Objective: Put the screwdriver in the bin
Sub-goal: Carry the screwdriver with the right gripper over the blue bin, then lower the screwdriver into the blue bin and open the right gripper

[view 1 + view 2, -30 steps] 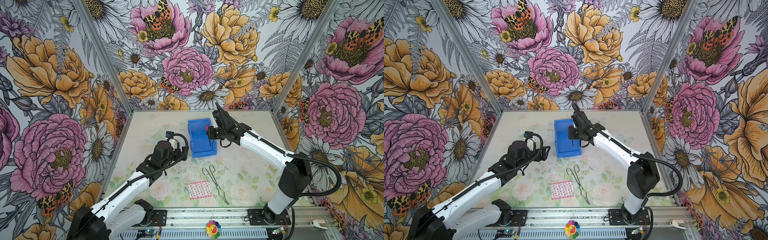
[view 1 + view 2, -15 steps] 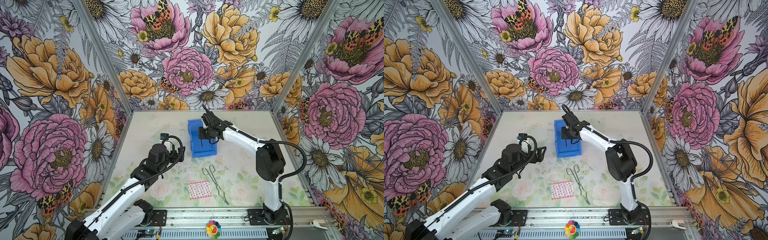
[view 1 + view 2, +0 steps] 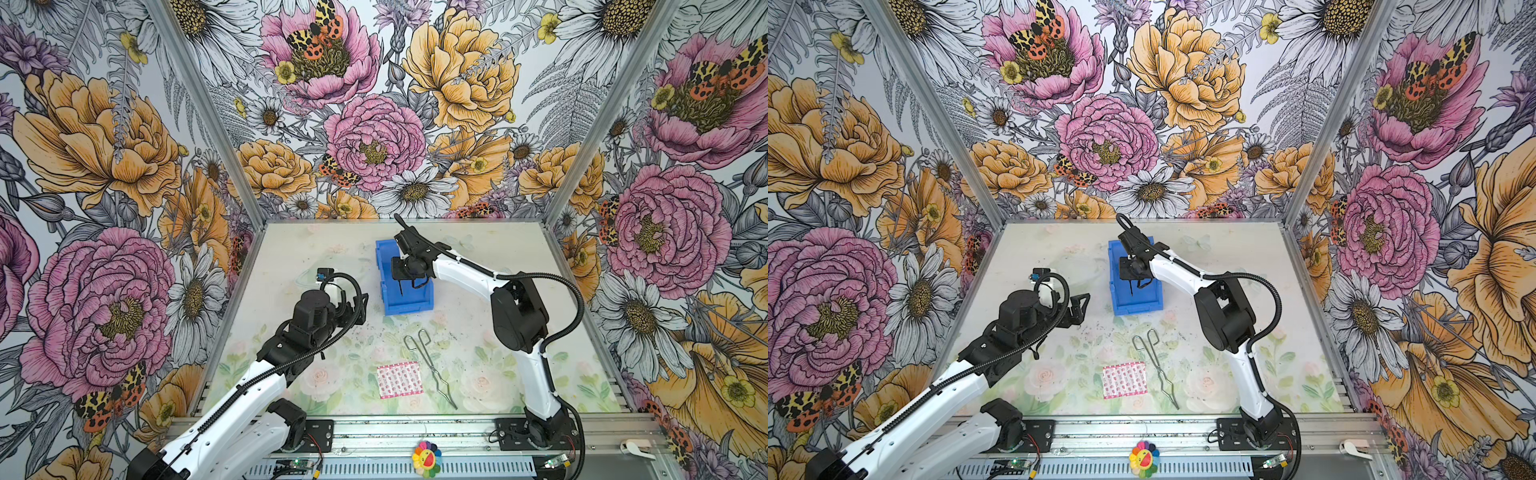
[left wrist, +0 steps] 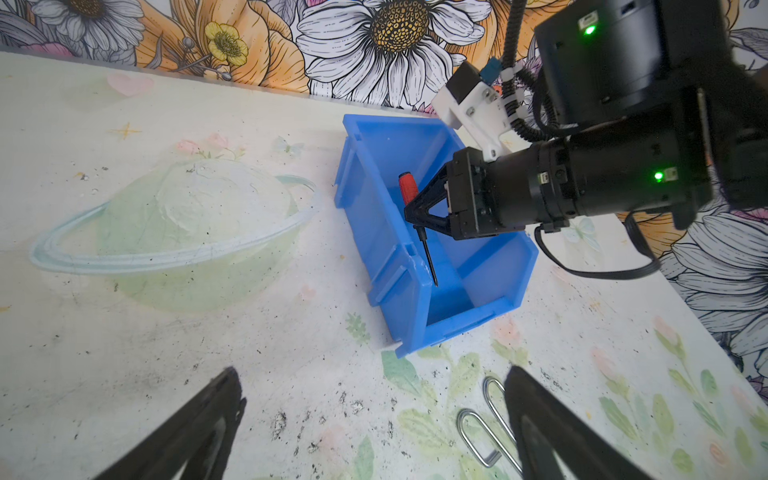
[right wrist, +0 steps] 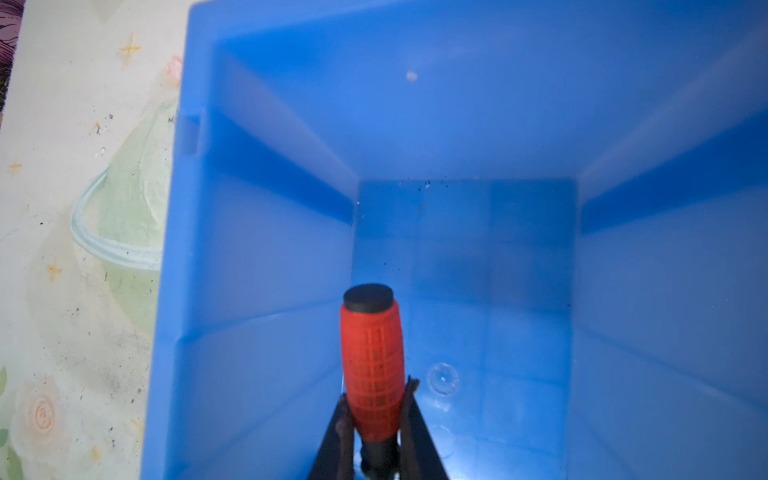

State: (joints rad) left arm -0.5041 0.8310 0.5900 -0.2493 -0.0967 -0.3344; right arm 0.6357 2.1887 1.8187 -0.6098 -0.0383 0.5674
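Right hand (image 4: pixel 417 222) is clamped on the screwdriver (image 4: pixel 407 189), shaft angled down inside the bin (image 4: pixel 361 208) (well between its walls). I'd dip slightly lower, then part my fingers (image 5: pixel 417 444) gently so nothing bounces out.

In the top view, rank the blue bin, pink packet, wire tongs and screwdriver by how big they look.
1. blue bin
2-3. unsure: pink packet covers more area, wire tongs run longer
4. screwdriver, only its shaft showing
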